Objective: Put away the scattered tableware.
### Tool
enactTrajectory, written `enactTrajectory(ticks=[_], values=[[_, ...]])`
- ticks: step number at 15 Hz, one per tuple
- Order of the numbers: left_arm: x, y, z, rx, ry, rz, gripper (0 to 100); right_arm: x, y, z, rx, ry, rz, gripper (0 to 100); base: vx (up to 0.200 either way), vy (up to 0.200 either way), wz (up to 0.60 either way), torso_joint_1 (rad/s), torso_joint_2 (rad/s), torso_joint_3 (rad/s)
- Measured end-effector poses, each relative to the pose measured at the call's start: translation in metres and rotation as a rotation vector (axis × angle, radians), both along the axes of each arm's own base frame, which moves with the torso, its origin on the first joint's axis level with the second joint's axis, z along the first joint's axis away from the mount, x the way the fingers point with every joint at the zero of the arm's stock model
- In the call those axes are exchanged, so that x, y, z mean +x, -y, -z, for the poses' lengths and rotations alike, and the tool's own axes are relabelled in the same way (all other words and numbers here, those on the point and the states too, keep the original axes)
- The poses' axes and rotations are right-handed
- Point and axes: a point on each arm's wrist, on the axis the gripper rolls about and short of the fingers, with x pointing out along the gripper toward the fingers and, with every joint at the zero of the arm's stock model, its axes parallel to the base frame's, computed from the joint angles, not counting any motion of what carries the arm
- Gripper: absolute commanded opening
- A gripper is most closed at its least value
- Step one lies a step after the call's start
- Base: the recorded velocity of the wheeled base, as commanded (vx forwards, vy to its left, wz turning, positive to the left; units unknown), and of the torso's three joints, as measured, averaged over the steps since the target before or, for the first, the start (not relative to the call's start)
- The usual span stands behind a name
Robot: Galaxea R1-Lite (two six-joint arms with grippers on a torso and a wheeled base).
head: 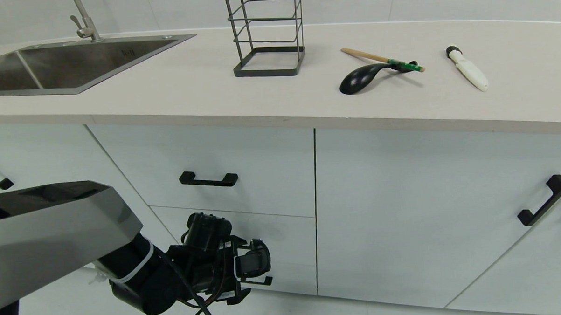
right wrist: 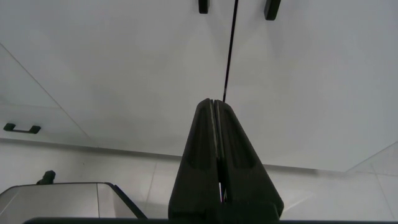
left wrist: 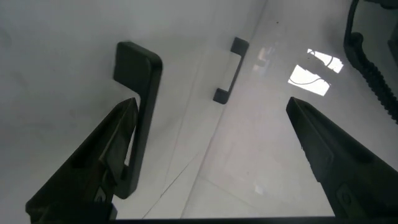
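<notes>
On the pale countertop [head: 175, 86] lie a black spoon [head: 359, 78], a wooden chopstick with a green band [head: 382, 59] resting across the spoon's handle, and a white utensil with a black cap [head: 467, 70] further right. A dark wire rack [head: 267, 34] stands at the back centre. My left gripper [head: 252, 266] hangs low in front of the cabinet, well below the counter. In the left wrist view the left gripper [left wrist: 211, 155] is open with nothing between its fingers [left wrist: 93, 168]. My right gripper [right wrist: 216, 104] is shut and holds nothing, facing white cabinet fronts.
A steel sink [head: 58, 67] with a tap [head: 85, 22] takes up the counter's left end. Below are white drawers and doors with black handles [head: 208, 179] [head: 543, 200]. One such handle [left wrist: 138, 112] lies close behind the left fingers.
</notes>
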Motion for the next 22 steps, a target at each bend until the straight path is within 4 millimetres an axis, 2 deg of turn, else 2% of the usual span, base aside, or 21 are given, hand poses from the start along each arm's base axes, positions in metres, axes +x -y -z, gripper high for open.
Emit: enactTrajectory(ticks=[5, 11, 17, 20, 22], values=[[-0.022, -0.008, 0.011, 0.032, -0.08, 0.004, 100, 0.0, 0.0, 0.0, 0.0, 0.0, 0.0, 0, 0.0, 0.0, 0.0, 0.0, 0.0, 0.0], [-0.026, -0.011, 0.002, 0.029, -0.063, -0.004, 100, 0.0, 0.0, 0.0, 0.0, 0.0, 0.0, 0, 0.0, 0.0, 0.0, 0.0, 0.0, 0.0], [-0.04, -0.012, -0.017, 0.012, -0.02, 0.011, 100, 0.0, 0.0, 0.0, 0.0, 0.0, 0.0, 0, 0.0, 0.0, 0.0, 0.0, 0.0, 0.0], [-0.057, -0.004, -0.033, -0.016, 0.01, 0.05, 100, 0.0, 0.0, 0.0, 0.0, 0.0, 0.0, 0, 0.0, 0.0, 0.0, 0.0, 0.0, 0.0], [-0.077, 0.009, -0.046, -0.086, 0.015, 0.062, 100, 0.0, 0.0, 0.0, 0.0, 0.0, 0.0, 0, 0.0, 0.0, 0.0, 0.0, 0.0, 0.0]])
